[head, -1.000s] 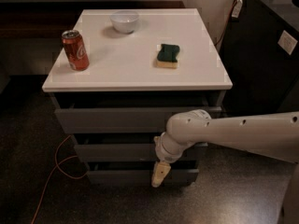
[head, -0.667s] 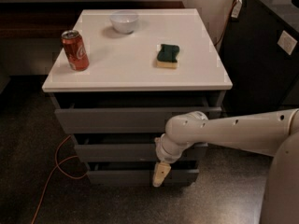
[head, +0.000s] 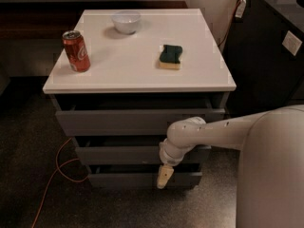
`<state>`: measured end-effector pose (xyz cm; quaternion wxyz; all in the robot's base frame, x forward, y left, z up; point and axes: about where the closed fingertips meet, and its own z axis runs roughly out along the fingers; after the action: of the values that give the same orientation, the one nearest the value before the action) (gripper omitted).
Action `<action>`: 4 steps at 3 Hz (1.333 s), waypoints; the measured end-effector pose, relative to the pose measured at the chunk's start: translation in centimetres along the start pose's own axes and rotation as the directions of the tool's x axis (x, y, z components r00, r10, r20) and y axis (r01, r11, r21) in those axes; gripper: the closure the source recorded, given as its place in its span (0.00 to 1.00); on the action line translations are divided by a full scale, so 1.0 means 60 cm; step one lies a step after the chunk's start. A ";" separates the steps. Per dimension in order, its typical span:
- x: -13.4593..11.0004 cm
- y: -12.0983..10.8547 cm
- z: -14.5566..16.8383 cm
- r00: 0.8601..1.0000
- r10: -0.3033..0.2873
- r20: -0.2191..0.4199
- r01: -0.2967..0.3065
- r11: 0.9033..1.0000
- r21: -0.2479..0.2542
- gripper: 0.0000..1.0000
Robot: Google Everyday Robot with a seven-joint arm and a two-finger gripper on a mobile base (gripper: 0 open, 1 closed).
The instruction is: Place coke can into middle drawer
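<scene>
The coke can (head: 76, 51), red with a silver lid, stands upright near the left edge of the white cabinet top (head: 128, 70). The middle drawer (head: 118, 155) is the dark grey front between a taller one above and a shorter one below; its inside does not show. My gripper (head: 163, 176) hangs down from the white arm (head: 213, 132), low in front of the cabinet. It is just below the middle drawer's front, right of centre, over the bottom drawer (head: 123, 180). It is far from the can and holds nothing that I can see.
A white bowl (head: 126, 21) sits at the back of the top and a green and yellow sponge (head: 170, 56) right of centre. An orange cable (head: 57, 165) runs over the dark floor at the left. A black unit (head: 270, 46) stands at the right.
The gripper is a little lower, still in front of the lower drawers. The near part of my arm now fills more of the lower right. The can has not moved.
</scene>
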<state>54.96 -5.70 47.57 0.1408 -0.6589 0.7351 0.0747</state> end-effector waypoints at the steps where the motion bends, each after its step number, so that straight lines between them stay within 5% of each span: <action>1: 0.005 -0.017 0.022 1.000 -0.008 -0.007 0.008 0.999 0.035 0.00; 4: 0.009 -0.055 0.047 0.996 -0.075 -0.053 0.083 0.982 0.172 0.00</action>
<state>58.49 -5.80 45.00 0.1838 -0.6743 0.7151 -0.0108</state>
